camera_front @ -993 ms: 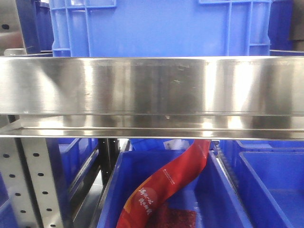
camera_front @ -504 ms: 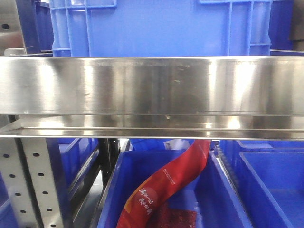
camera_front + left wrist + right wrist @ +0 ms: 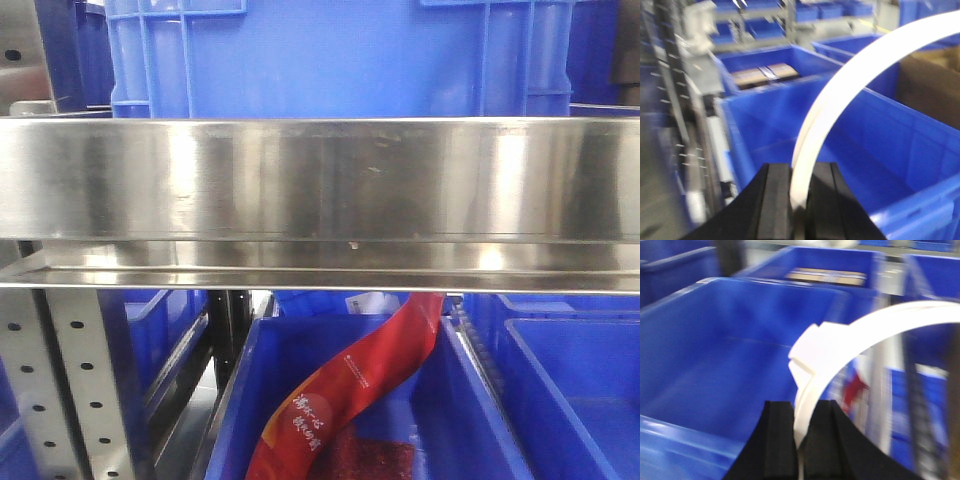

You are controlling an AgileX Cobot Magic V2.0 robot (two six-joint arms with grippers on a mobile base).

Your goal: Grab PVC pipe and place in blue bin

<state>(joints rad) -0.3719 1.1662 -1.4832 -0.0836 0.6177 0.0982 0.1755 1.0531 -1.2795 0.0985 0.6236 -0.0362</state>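
A white curved PVC pipe arcs up and to the right out of my left gripper, which is shut on its lower end. Below it lies a large blue bin, its floor bare. In the right wrist view the same white pipe, with a stepped collar, bends right from my right gripper, shut on it. A blue bin lies below and left of that gripper. The front view shows neither gripper nor the pipe.
A steel shelf beam spans the front view with a blue crate on top. Below, a blue bin holds a red packet. Perforated rack uprights run left of the left gripper; a cardboard box sits right.
The front view has shifted very slightly; reflections on the steel beam have moved. Nothing else differs.
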